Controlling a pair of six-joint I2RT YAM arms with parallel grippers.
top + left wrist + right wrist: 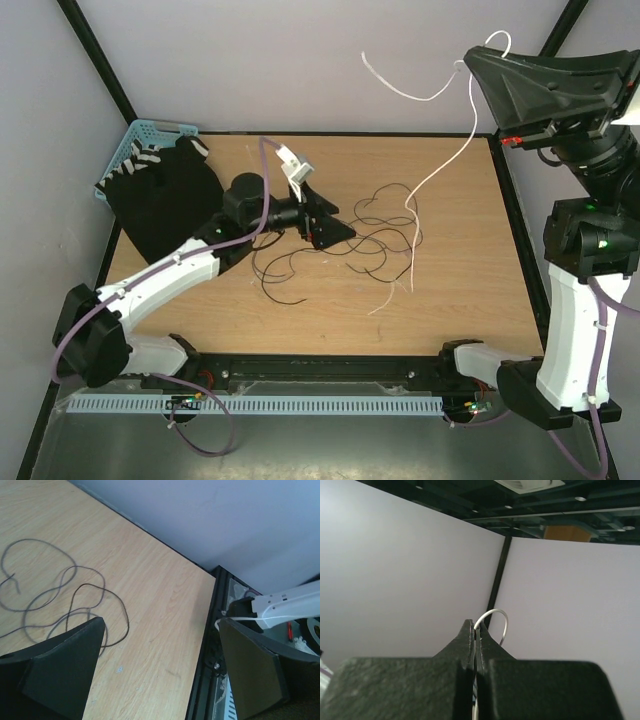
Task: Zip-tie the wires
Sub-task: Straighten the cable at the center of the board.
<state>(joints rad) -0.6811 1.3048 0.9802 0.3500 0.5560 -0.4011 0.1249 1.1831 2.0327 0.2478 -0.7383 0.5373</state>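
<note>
- I see my left fingers (335,220) spread wide with nothing between them, well above the wires (372,243), one loose black tangle mid-worktop (450,320)
- My right fingers (468,63), raised high, pinch one long white strand (435,180) that trails down towards the worktop
- No zip tie lies flat beside the tangle's near edge

Left arm (165,272): white shells between black joints, behind the left gripper (338,220).
Right arm (578,335): white shell, black joints, small green lights behind the right gripper (470,62).
Cables (266,180): purple, trailing back from each wrist.
Fingers (62,672): matte black, broad wedges narrowing to the tips.
Wrist block (293,165): white, just behind the left fingers.
</note>
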